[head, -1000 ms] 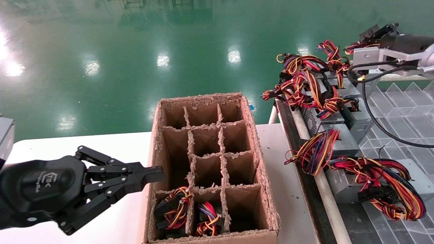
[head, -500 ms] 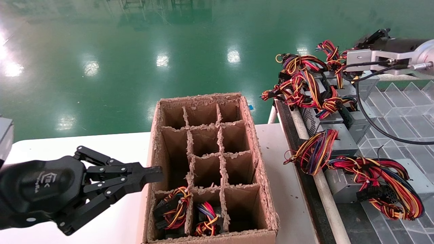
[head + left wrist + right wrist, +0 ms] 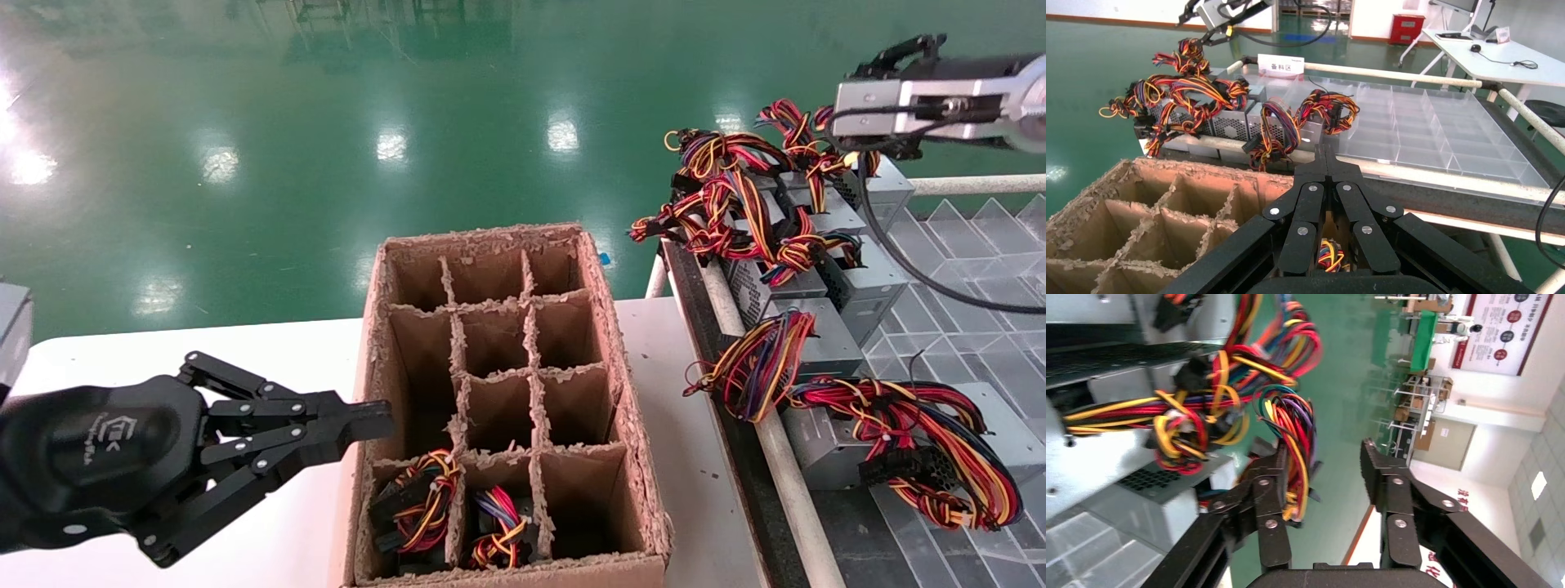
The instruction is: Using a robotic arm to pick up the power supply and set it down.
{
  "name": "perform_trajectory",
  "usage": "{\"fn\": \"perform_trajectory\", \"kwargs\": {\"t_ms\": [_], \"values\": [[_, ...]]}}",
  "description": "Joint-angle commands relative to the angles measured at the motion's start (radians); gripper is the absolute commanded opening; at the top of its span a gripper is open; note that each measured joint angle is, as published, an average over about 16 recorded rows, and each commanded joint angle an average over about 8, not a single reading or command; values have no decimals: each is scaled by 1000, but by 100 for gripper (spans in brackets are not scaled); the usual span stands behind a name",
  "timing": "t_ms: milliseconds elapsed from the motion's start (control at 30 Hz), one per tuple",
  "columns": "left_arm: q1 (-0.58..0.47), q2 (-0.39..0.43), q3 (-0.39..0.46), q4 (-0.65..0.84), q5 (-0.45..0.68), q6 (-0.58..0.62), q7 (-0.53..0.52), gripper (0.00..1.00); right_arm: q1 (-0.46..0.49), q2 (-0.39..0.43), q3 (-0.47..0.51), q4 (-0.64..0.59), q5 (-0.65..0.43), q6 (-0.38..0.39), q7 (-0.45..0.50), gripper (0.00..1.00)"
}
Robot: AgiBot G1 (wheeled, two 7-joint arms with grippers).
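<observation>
Power supplies lie in a row on the clear divided tray (image 3: 972,269) at my right, their wire bundles spilling over its rail; the far one (image 3: 887,184) sits at the row's end. Largest item on the white worktop (image 3: 163,351) is the partitioned cardboard box (image 3: 629,425), with two near cells holding wired units. My right arm (image 3: 940,102) reaches over the far end of the row. Its right pincer (image 3: 1324,471) stands released, fingers spread beside the wire bundle (image 3: 1229,398) of that far unit, grasping nothing. My left pincer (image 3: 368,420) is clenched, empty, tips hovering above the box's left wall.
</observation>
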State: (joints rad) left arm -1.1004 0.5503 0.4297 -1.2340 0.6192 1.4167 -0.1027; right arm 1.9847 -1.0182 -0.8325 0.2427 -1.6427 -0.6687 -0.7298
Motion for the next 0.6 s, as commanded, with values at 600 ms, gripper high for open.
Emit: {"fn": "perform_trajectory", "kwargs": {"t_ms": [600], "values": [[0,0,0,0,0,0,0,0,88,91,83,186,174,-366,262,100]]}}
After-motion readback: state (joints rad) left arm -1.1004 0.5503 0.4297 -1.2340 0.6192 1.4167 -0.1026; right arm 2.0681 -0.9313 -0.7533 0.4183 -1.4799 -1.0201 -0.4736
